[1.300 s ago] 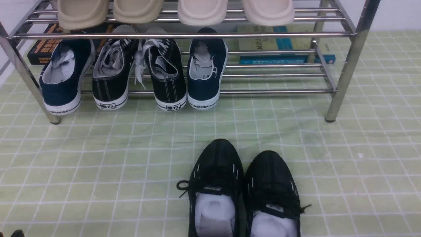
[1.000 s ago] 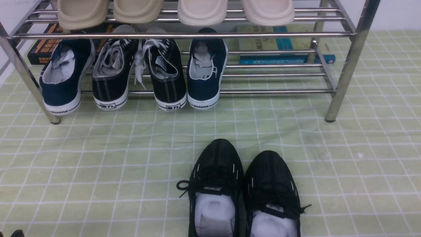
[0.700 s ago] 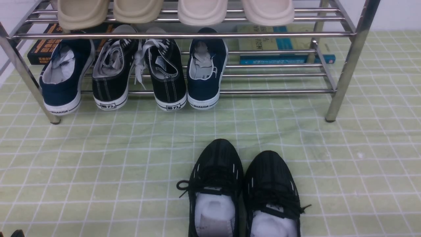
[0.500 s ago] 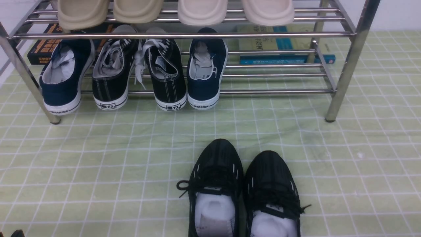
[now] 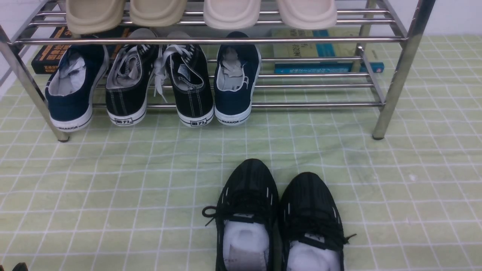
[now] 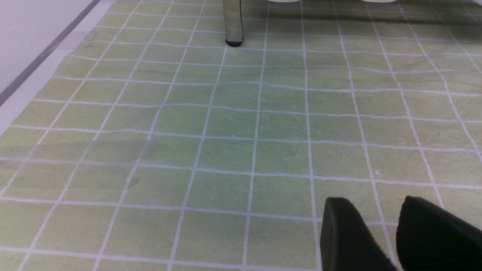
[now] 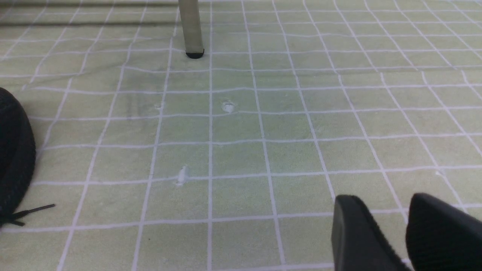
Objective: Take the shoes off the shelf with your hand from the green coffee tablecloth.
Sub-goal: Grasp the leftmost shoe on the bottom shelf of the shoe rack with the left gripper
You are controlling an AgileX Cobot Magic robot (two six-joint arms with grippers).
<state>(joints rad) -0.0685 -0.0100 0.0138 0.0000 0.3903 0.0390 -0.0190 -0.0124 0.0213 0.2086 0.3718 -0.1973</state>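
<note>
I see the shoes [image 5: 192, 94] heels-out on the lower tier of the shelf [image 5: 301, 105], toward its left end, with the navy slip-ons [image 5: 235, 94] close on either side. They look like light, floppy canvas on stiffer rubber soles, so I'd pinch a heel or collar rim, not the loose laces. The left gripper [image 6: 376, 205] and right gripper [image 7: 384, 203] both hover over the green tablecloth [image 5: 113, 180], jaws apart and empty. Headroom under the upper bar looks tight, the cloth before the shelf's left half is open, and the black mesh trainers [image 5: 248, 188] sit at the near edge.
</note>
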